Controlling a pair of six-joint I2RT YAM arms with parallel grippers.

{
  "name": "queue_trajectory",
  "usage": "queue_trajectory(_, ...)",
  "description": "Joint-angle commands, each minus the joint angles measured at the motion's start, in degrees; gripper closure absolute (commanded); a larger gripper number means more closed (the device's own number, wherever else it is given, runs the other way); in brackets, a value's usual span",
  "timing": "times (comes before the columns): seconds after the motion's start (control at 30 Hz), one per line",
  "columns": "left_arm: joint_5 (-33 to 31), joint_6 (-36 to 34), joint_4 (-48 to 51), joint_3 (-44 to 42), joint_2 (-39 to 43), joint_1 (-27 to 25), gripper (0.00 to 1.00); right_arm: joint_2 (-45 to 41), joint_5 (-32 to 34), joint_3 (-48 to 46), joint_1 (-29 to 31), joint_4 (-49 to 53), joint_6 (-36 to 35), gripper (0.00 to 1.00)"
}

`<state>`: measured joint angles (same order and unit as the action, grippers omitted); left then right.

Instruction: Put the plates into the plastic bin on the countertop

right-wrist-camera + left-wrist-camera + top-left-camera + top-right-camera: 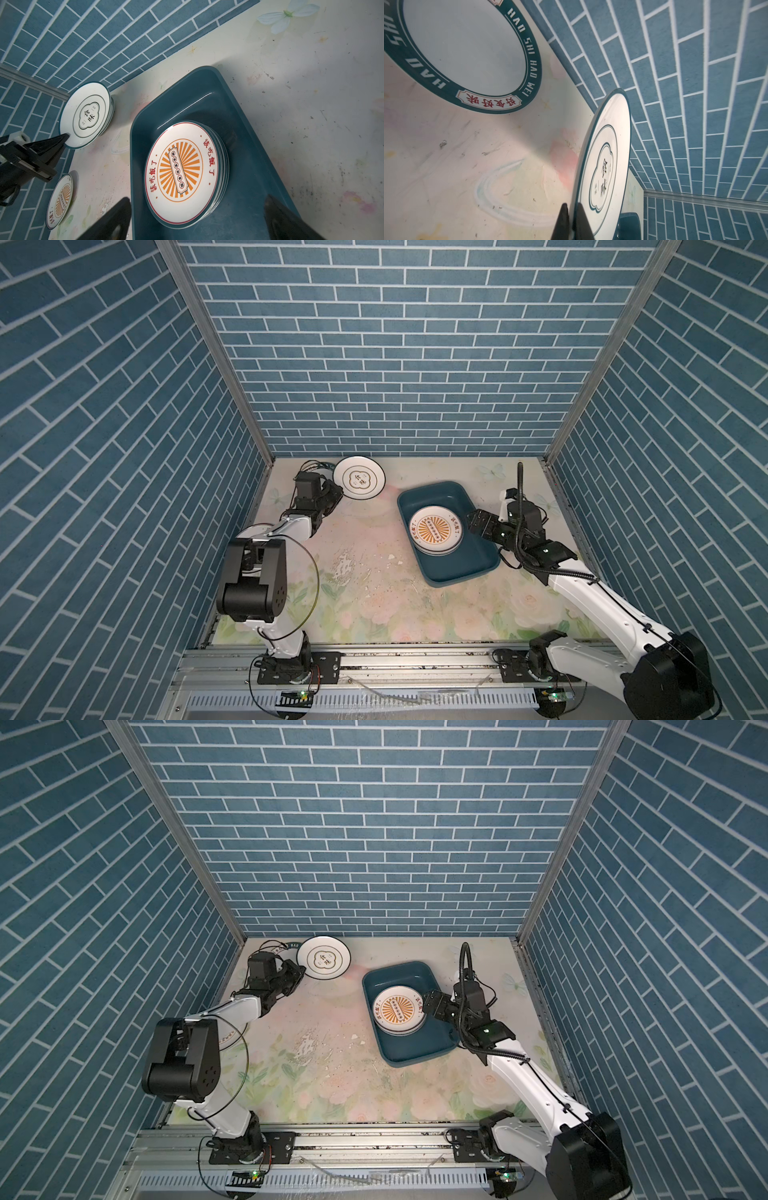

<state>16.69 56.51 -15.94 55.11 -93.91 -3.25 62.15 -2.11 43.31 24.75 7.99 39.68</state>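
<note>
So, left end effector [572,217] is pinching the cloud-outline plate [359,483] by its rim, left of centre in both top views. I'd be carrying it level to the plastic bin [465,568], right of centre, easing it onto the sunburst stack [435,529]; right end effector [473,524] is hanging wide open alongside.

Blue brick-pattern walls [374,344] box me in at the back and on both flanks. Silver metal posts [216,352] run down the two back corners. Front edge: aluminium rail [415,659], then a white slotted cable duct [415,702]. Small green-lit board [302,696] sits on the duct, left side.
</note>
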Motion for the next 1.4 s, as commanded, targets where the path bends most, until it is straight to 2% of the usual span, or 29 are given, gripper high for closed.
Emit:
queue_trajectory(0.0,-0.17,-1.99,2.78,-1.90,6.39,0.26,1.00,-2.29,-1.65,-0.74,0.28,-1.40,2.41,0.01)
queue_trajectory(0.33,1.33,-4.61,13.83,-5.60,23.80,0.26,1.00,-8.35,-2.55,-3.09,0.27,-0.89,3.81,0.01)
queue_trajectory(0.63,4.84,-4.85,17.43,-9.05,32.89,-0.43,1.00,-12.75,-4.14,-4.90,0.34,-0.44,5.54,0.03)
queue_trajectory(0.77,6.66,-5.31,17.16,-8.65,32.98,-2.18,1.00,-14.33,-3.53,-5.07,0.37,1.12,5.63,0.03)
queue_trajectory(0.93,7.26,-6.50,16.21,-6.63,29.47,-6.99,1.00,-16.78,-3.25,-4.90,0.34,3.85,5.71,0.02)
queue_trajectory(1.03,7.06,-6.37,14.33,-5.80,27.45,-9.72,1.00,-19.08,0.31,-5.00,0.21,6.27,6.13,0.02)
queue_trajectory(1.17,7.00,-6.06,13.09,-4.38,25.53,-12.74,1.00,-21.52,1.78,-5.32,0.14,7.34,6.20,0.02)
queue_trajectory(1.37,7.64,-5.90,12.04,-2.34,23.10,-17.30,1.00,-21.38,2.47,-5.03,-0.66,9.35,6.86,0.02)
